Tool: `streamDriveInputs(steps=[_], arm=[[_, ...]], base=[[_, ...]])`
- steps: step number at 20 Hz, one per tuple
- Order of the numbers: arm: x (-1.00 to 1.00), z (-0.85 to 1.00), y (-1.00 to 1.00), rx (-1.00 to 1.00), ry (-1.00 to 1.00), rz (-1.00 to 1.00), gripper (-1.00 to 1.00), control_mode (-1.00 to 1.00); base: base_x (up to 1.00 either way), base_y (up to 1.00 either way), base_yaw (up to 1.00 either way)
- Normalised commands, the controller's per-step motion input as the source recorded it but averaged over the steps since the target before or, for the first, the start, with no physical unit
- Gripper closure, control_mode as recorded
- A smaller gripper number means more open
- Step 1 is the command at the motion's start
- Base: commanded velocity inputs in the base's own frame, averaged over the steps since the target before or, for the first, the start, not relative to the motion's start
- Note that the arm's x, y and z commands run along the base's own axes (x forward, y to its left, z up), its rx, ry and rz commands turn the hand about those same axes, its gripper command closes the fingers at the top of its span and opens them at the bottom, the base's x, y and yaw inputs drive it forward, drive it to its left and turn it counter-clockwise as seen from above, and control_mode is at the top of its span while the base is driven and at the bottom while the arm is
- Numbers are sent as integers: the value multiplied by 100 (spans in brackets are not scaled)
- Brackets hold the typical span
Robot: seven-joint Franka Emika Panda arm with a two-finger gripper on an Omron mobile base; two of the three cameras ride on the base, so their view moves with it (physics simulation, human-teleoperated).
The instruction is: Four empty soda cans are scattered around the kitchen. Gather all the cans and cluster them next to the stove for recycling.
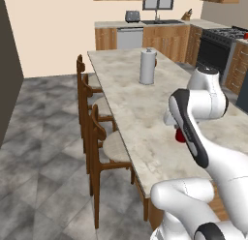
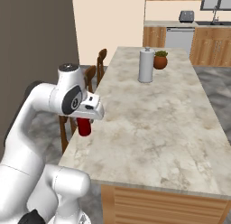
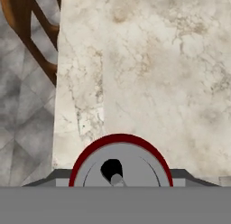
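— What was the pincer (image 2: 85,124) doing?
— It had closed from above on a small red soda can with a silvery top (image 2: 84,127). In the hand view that can (image 3: 121,161) sat right at the bottom, its grey lid and dark opening facing the camera, the red rim curving round it.
— Was the can standing on anything?
— It hung upright over the near left corner of the long marble-patterned counter (image 2: 153,114); whether its base touched the stone I could not tell. In the left base view just a red sliver (image 1: 180,134) showed behind the white arm.
— And farther out?
— A brown wooden chair (image 1: 97,137) stood just beside the counter's edge. Well beyond the can, a tall grey-white cylinder (image 2: 145,65) stood on the counter, with a round brown pot holding a green plant (image 2: 160,60) just beside it. The black gas stove (image 1: 218,43) was against the right-hand wall, well apart from the can.
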Motion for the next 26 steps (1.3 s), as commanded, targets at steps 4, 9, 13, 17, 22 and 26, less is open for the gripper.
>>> streamDriveInputs(steps=[4,9,13,17,22,26], arm=[[-12,7,-6,0,-1,0,100,100],[0,0,0,0,0,0,100,100],[0,0,0,0,0,0,100,100],[0,0,0,0,0,0,100,100],[0,0,0,0,0,0,100,100],[0,0,0,0,0,0,100,100]], base=[[-42,-31,0],[-79,-92,-6],[-56,-100,-11],[-20,-100,-8],[0,-100,-5],[7,-100,-1]])
